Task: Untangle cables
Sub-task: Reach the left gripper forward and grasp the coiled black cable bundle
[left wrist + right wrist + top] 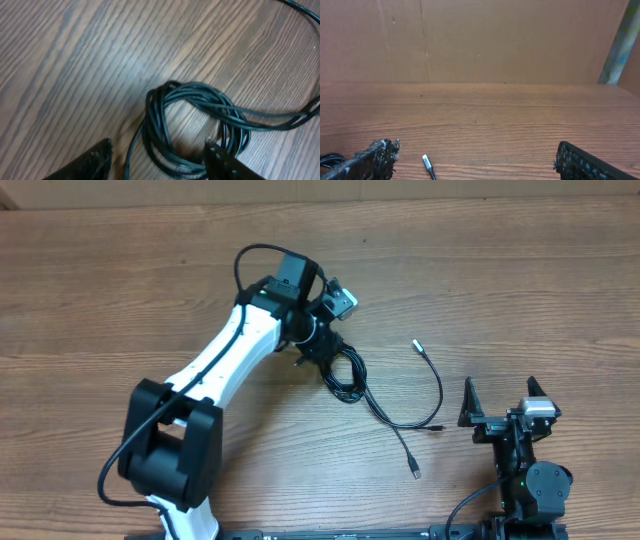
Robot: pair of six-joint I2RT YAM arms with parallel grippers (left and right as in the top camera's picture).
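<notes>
Black cables (346, 376) lie bunched in a coil at the centre of the overhead frame. Their long axis runs from upper left to lower right, loose tails trail toward the lower right, and one silver-tipped plug (417, 343) points up. The left gripper (159, 161) hovers above the coil with its fingers apart, not clamped. It would do best to close on a few strands at the coil's edge and lift gently, so the knot does not tighten. The right gripper (500, 405) sits at lower right, spread wide and empty.
</notes>
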